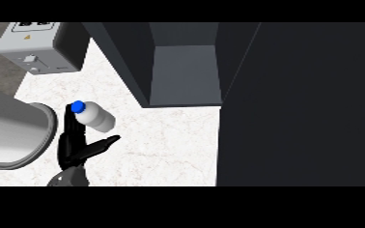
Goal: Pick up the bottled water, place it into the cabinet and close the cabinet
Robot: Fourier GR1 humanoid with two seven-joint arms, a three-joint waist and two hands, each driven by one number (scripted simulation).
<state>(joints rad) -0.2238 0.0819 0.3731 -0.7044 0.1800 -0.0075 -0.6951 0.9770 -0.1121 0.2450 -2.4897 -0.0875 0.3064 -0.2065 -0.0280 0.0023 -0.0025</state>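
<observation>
The bottled water point(96, 117), white with a blue cap point(77, 106), is on the pale counter at the left, its cap pointing up-left. My left hand point(71, 145) comes in from the lower left. Its fingers point(72, 123) stand straight along the bottle's left side and the thumb point(103, 142) is spread just below the bottle, so the hand is open. I cannot tell whether the fingers touch it. The dark cabinet point(185, 72) stands open further back, with a bare grey floor inside. Its door point(292, 106) hangs open as a large dark panel on the right. The right hand is out of view.
A grey appliance point(39, 48) with a knob stands at the back left corner. The rim of a round metal basin point(39, 135) curves in at the left edge, close beside my left hand. Marbled counter top point(171, 145) stretches between the bottle and the cabinet door.
</observation>
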